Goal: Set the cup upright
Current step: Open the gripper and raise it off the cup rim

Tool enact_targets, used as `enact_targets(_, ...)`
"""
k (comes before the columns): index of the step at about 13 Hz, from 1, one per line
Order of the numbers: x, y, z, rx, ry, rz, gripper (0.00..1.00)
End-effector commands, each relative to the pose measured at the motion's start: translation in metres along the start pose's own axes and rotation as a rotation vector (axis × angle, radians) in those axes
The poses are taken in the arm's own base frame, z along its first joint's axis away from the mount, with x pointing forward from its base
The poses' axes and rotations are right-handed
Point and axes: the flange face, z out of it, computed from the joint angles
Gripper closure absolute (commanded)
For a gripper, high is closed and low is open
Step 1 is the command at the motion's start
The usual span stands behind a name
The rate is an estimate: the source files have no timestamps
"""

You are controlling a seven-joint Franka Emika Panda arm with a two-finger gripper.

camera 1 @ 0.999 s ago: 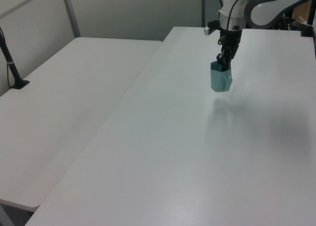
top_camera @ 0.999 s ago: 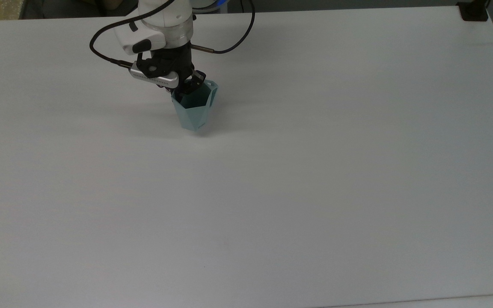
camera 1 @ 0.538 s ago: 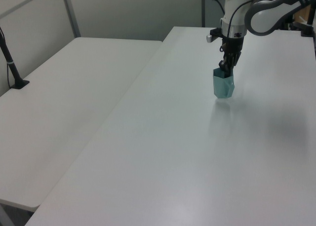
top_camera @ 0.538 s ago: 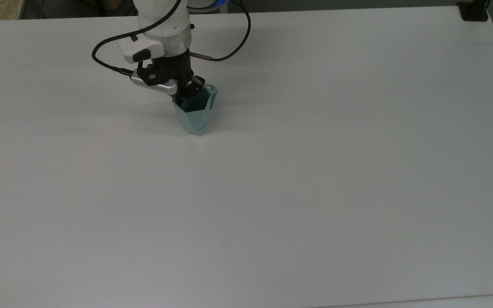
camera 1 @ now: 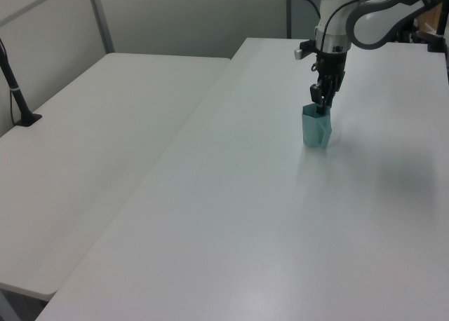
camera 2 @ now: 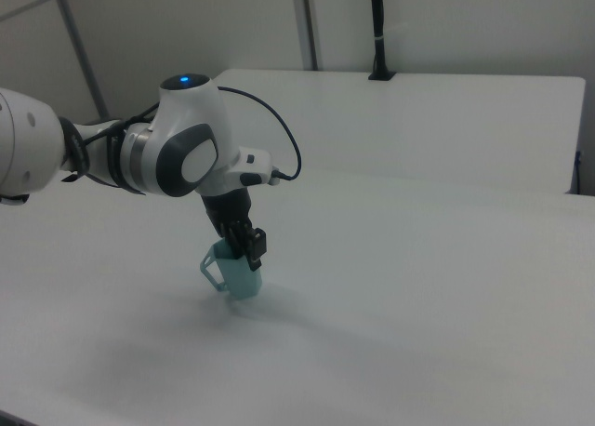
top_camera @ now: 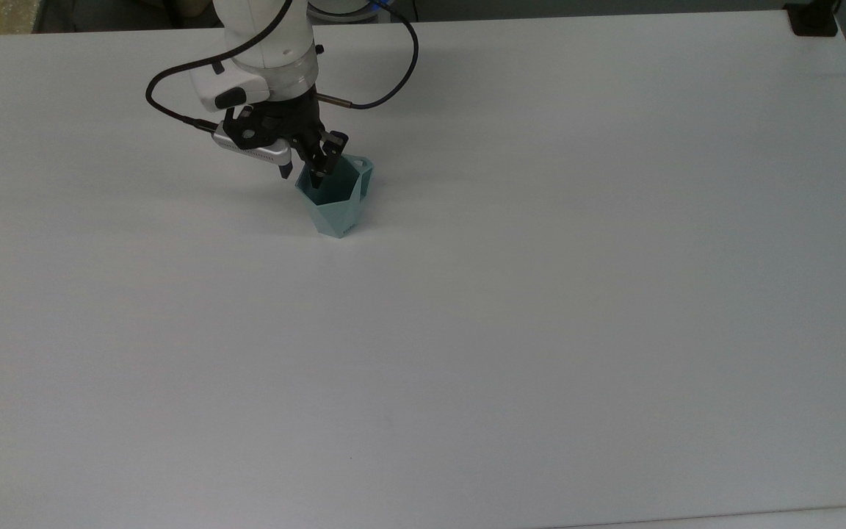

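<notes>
Tool: my tool (top_camera: 308,171) sits at the cup's rim on the top view's left, one finger outside the wall and one dipped inside; I read it as released, jaws parted.
Cup: the cup (top_camera: 338,200) stands mouth-up on the tabletop (top_camera: 540,294), directly under the tool, handle on the side away from it.
Handling: I judge it light, stiff, thin-walled, slick on its facets, easy to tip on that narrow base; the rim wall is my pick for a hold.
Contents: I see nothing inside but the finger.

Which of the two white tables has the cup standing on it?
The table under the gripper, on the left view's right; the cup stands upright there. The other table lies beside it.
</notes>
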Motion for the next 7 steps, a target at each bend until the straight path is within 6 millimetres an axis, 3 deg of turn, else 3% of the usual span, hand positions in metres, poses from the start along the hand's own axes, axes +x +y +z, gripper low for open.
enact_targets(1, 0.0, -0.002, -0.015, 0.026, -0.003, -0.015, 0.0)
enact_targets(5, 0.009, -0.006, -0.055, 0.041, 0.029, -0.051, 0.0)
enact_targets(7, 0.021, -0.004, -0.097, 0.058, 0.069, -0.042, 0.0)
